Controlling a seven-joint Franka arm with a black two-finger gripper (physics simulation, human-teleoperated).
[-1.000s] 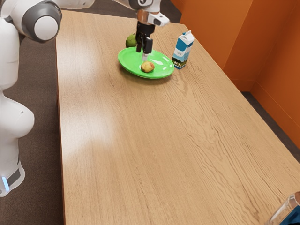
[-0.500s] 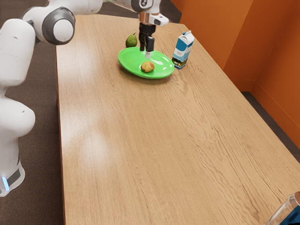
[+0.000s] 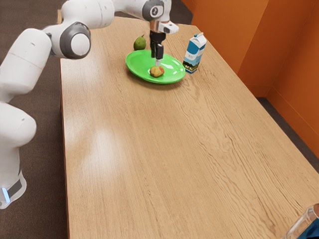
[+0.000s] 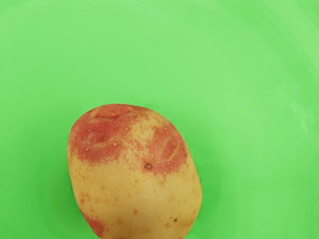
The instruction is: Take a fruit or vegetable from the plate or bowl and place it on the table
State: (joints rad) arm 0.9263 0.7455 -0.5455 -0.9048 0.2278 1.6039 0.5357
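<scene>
My gripper (image 3: 157, 60) points down over the green plate (image 3: 137, 63) in the exterior view, its tip just above and by the back of a small yellow-and-red potato (image 3: 157, 71). Whether it touches the potato is unclear. The potato rests on the plate. From the wrist view, the potato (image 4: 134, 174) lies close under my hand, its red patches facing up, with the green plate surface (image 4: 149, 55) around it.
A green pear (image 3: 140, 43) stands behind the plate, beyond its rim. Beside the plate, toward the exterior view's right, is a blue-and-white carton (image 3: 194, 53). A clear container (image 3: 304, 224) sits at the lower right corner of the wooden table (image 3: 164, 159).
My hand has shifted slightly toward the exterior view's right and, after rising a little, has come lower by the potato. The potato and plate have stayed put.
</scene>
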